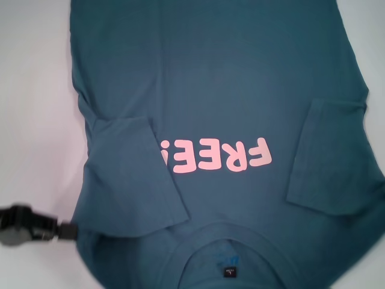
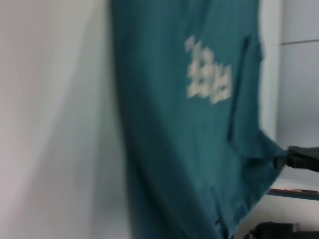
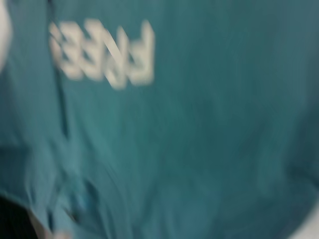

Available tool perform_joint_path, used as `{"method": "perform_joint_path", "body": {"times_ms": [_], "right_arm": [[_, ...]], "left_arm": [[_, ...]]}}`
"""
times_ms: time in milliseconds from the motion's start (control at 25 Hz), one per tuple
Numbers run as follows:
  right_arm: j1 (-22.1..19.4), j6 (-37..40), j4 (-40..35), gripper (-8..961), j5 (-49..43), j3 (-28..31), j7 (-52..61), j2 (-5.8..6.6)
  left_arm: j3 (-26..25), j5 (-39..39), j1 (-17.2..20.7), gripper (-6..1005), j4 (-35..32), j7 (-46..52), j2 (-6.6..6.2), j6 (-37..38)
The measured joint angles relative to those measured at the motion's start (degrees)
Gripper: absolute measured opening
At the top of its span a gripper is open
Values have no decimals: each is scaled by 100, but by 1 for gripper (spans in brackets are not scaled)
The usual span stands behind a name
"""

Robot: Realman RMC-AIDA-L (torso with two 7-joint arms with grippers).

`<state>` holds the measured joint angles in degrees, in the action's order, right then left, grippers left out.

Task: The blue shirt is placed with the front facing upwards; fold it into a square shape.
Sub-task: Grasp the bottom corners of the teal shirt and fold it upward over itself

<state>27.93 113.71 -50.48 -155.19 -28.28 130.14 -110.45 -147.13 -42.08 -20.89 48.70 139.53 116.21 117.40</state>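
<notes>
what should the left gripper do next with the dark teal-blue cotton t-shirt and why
Probably close on the shoulder edge and carry it inward. The dark teal-blue cotton T-shirt lies face up, pink FREE! lettering showing, both short sleeves already folded onto the chest, but the body is still spread wide. The left gripper sits at the shirt's edge near the collar. The right gripper is not in view.

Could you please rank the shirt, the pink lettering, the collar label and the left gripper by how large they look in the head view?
1. Shirt
2. Pink lettering
3. Left gripper, only partly in frame and nearer the camera, so unsure
4. Collar label
</notes>
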Motion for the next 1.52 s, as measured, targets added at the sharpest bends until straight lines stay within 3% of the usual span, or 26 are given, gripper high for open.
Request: {"method": "perform_joint_path", "body": {"times_ms": [240, 400, 640, 920, 1520], "right_arm": [[297, -137, 47, 10, 1194, 62, 394, 183], [610, -492, 78, 10, 1350, 88, 593, 156], [864, -1397, 168, 11, 1728, 147, 854, 126], [879, -2635, 287, 11, 1978, 145, 890, 130], [1057, -3853, 682, 10, 2048, -86, 585, 85]], "left_arm": [[-118, -833, -674, 15, -349, 376, -24, -200], [-264, -1005, -1289, 15, -685, 654, 21, -717], [-345, -1154, -1988, 15, -1172, 719, 57, -2204], [-255, -1257, -2182, 15, -1198, 674, 146, -3789], [-233, -1339, -2288, 15, -1273, 649, 290, -5001]]}}
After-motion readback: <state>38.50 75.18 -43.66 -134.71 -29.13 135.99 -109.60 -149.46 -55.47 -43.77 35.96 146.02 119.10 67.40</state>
